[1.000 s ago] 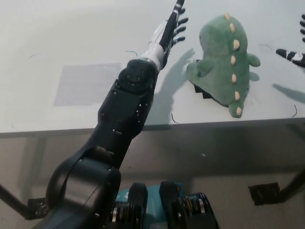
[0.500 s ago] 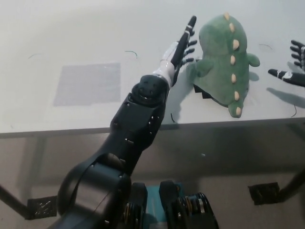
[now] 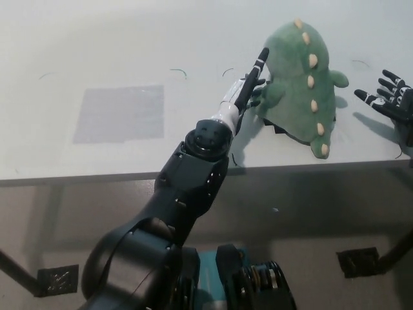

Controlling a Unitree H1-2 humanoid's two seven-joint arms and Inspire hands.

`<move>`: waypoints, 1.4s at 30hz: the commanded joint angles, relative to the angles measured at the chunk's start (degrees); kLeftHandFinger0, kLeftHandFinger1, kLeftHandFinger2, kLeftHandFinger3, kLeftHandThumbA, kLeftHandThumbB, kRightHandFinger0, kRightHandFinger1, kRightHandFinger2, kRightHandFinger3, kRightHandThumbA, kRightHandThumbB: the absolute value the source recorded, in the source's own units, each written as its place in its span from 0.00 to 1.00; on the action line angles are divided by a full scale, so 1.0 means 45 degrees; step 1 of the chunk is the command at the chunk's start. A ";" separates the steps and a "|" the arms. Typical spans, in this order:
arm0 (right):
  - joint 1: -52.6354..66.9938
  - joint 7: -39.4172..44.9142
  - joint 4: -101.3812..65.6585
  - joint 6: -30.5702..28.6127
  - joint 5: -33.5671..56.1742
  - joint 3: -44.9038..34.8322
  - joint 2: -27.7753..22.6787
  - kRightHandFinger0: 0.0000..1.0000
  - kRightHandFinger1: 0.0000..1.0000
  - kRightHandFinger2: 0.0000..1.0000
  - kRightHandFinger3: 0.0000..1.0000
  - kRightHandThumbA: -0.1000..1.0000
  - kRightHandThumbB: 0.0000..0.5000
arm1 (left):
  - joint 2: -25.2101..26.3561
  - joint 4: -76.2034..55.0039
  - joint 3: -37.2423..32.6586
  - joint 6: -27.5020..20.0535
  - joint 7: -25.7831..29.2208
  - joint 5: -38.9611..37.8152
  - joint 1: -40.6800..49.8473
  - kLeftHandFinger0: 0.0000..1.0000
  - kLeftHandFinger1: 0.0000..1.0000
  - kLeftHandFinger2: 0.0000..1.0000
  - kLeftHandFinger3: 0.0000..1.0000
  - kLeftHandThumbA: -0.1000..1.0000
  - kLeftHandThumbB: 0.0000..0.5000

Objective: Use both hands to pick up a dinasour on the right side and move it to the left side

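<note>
Head view, looking steeply down on a white table [image 3: 97, 58]. Green plush dinosaur [image 3: 300, 77] lies on the table's right part, near the front edge, with a row of cream spikes running down its back and its tail tip pointing toward the front edge. A dark flat object shows under its lower left side; what it is cannot be told.

Left hand [image 3: 248, 84]: reaches in on a long dark arm from the lower left, white at the wrist, fingers dark, straight and spread apart. It holds nothing. Fingertips lie against the dinosaur's left flank, touching or just short of it; contact cannot be settled from this angle.

Right hand [image 3: 390, 103]: black, at the right edge of the picture, fingers spread wide, empty. It sits just beside the dinosaur's right side, with a clear strip of table between them.

A grey rectangular patch [image 3: 119, 113] marks the table's left part, well apart from the dinosaur. Thin dark threads lie scattered on the tabletop.
</note>
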 commanded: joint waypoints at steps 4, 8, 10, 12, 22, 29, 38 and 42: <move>-0.0871 0.0248 -0.0107 0.0161 0.0663 -0.0458 0.0069 1.00 1.00 1.00 1.00 1.00 0.56 | -0.0012 0.0173 -0.0139 0.0267 0.0444 0.0306 -0.0050 1.00 1.00 1.00 1.00 1.00 0.70; -0.0783 0.0369 0.0027 0.0136 0.0727 -0.0470 0.0235 1.00 1.00 1.00 1.00 1.00 0.56 | -0.0053 0.0322 -0.0173 0.0292 0.0568 0.0327 0.0196 1.00 1.00 1.00 1.00 1.00 0.69; -0.0745 0.0315 0.0011 0.0172 0.0714 -0.0457 0.0274 1.00 1.00 1.00 1.00 1.00 0.58 | -0.0051 0.0345 -0.0188 0.0260 0.0584 0.0338 0.0230 1.00 1.00 1.00 1.00 1.00 0.71; -0.0556 0.0171 -0.0120 0.0129 0.0730 -0.0448 0.0379 1.00 1.00 1.00 1.00 1.00 0.56 | -0.0028 0.0368 -0.0132 0.0277 0.0557 0.0266 0.0280 1.00 1.00 1.00 1.00 1.00 0.74; -0.0580 0.0430 -0.0119 0.0100 0.1073 -0.0575 0.0926 1.00 1.00 1.00 1.00 1.00 0.55 | -0.0107 0.0382 -0.0080 0.0452 0.0592 0.0219 0.0002 1.00 1.00 1.00 1.00 1.00 0.75; -0.0132 -0.0512 -0.1328 0.0340 0.0946 -0.0452 0.2095 1.00 1.00 1.00 1.00 1.00 0.42 | -0.0537 0.0414 0.0156 -0.0097 0.0306 -0.0087 -0.0017 1.00 1.00 1.00 1.00 1.00 0.59; 0.0258 -0.0643 -0.2958 0.0634 0.0680 0.0028 0.3082 1.00 1.00 1.00 1.00 1.00 0.47 | -0.1317 0.0514 0.0443 -0.0150 0.0448 -0.0261 -0.0494 1.00 1.00 1.00 1.00 1.00 0.59; 0.0090 -0.0662 -0.2979 0.0388 0.0727 0.0117 0.3255 1.00 1.00 1.00 1.00 1.00 0.56 | -0.1649 0.0681 0.0458 -0.0227 0.0401 -0.0164 -0.0870 1.00 1.00 1.00 1.00 1.00 0.60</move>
